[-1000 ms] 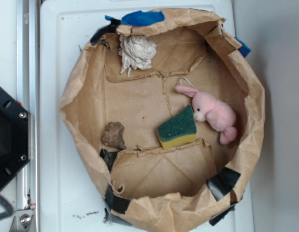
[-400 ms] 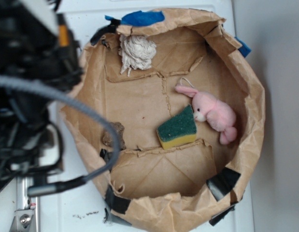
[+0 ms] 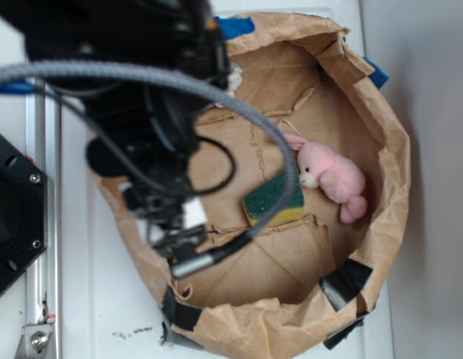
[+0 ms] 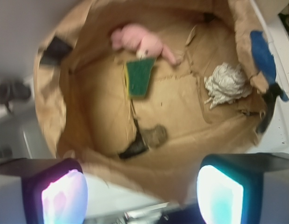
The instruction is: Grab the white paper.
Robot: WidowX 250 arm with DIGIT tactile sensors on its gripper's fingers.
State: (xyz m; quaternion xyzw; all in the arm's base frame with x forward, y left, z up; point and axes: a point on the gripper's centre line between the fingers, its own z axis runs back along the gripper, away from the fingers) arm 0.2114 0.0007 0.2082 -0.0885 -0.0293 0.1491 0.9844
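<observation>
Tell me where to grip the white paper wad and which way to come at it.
Grip the bulging middle of the white paper, coming straight down from above, probably the safest approach. It lies close under the paper bag's wall, so a sideways approach is crowded. Its stringy ends look too loose to hold. The gripper has its jaws open.

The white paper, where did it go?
In the wrist view the white paper lies on the bag floor at the right, by the blue tape. In the exterior view the arm hides nearly all of it.
</observation>
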